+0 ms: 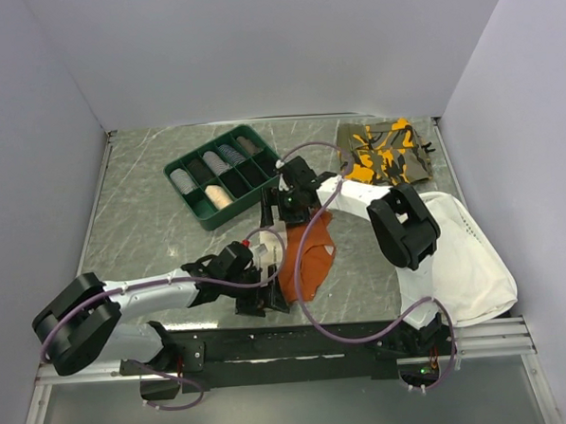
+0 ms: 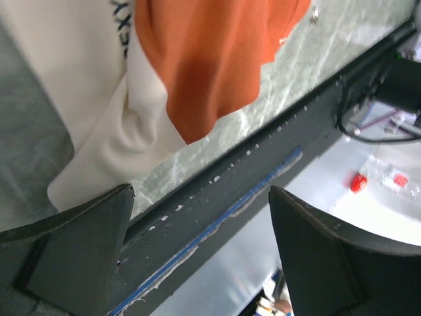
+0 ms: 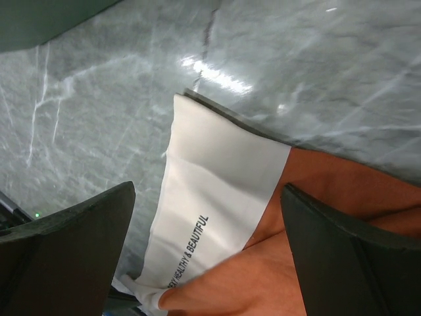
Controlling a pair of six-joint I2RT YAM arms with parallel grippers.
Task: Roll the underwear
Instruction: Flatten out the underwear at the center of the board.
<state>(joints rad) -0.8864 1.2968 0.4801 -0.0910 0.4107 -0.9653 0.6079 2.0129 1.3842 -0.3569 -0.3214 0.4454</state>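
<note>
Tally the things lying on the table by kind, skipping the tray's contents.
Rust-orange underwear: 1
Camouflage garment: 1
White cloth: 1
Green divided tray: 1
Total: 4

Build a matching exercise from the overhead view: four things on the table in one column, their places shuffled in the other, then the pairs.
Things:
1. underwear
2. green tray
3. camouflage garment
4. white cloth

Places:
A. far right corner
B. near side, middle
C. near side, right
D. far side, left of centre

Pairs: 1-B, 2-D, 3-A, 4-C
</note>
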